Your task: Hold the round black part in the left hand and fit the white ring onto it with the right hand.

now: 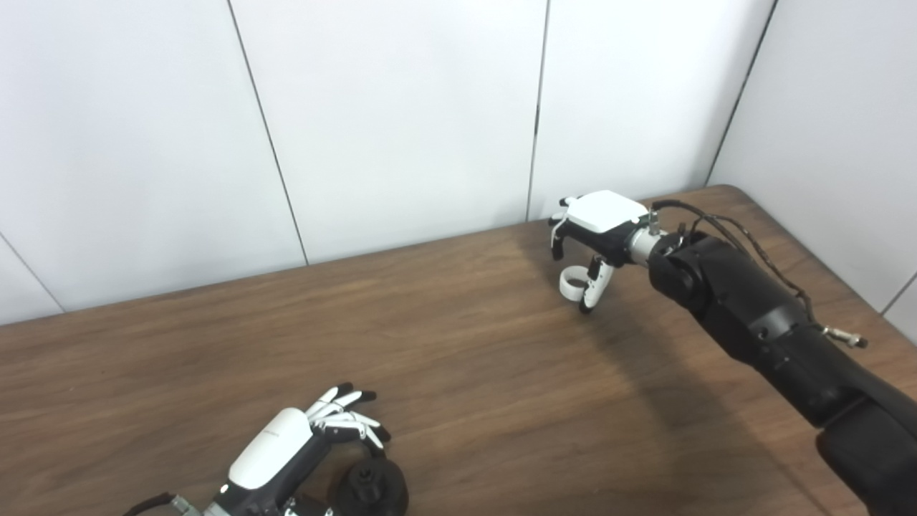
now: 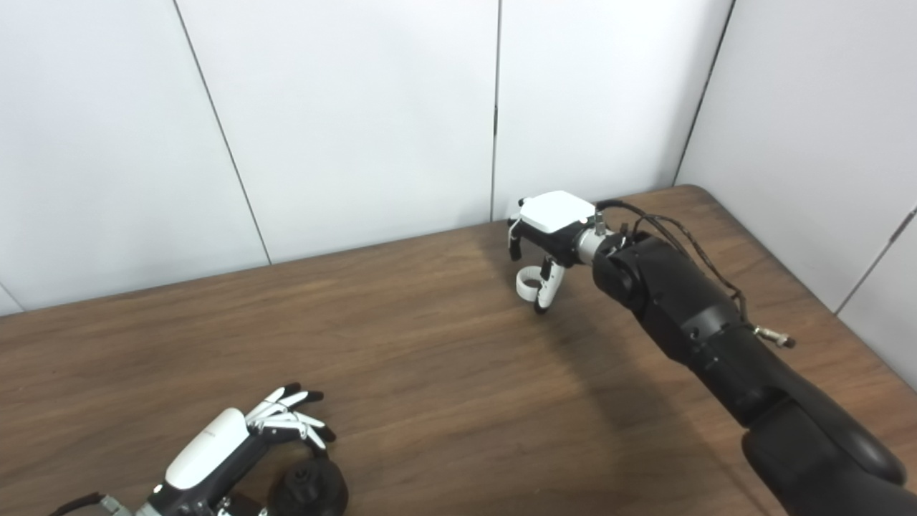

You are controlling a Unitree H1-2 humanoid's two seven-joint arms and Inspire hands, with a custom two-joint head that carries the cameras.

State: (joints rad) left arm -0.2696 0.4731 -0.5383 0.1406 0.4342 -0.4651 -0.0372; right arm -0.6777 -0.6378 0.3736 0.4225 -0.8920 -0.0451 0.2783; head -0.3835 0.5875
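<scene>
The round black part [image 1: 373, 489] lies on the wooden table [image 1: 458, 358] at the near left edge. My left hand [image 1: 301, 448] is right beside it, its fingers [image 1: 349, 419] spread and arched over the part's top without closing on it. The white ring [image 1: 572, 281] sits on the table at the far right. Above it hovers my right hand [image 1: 591, 240], palm down. Its thumb [image 1: 594, 287] points down against the ring's right side, and its curled fingers [image 1: 557, 242] hang just above the ring's left side. Neither hand has a firm hold.
White wall panels [image 1: 401, 122] stand close behind the table's far edge and along its right side. The right forearm [image 1: 759, 322], with a loose cable [image 1: 788, 283], stretches across the table's right part.
</scene>
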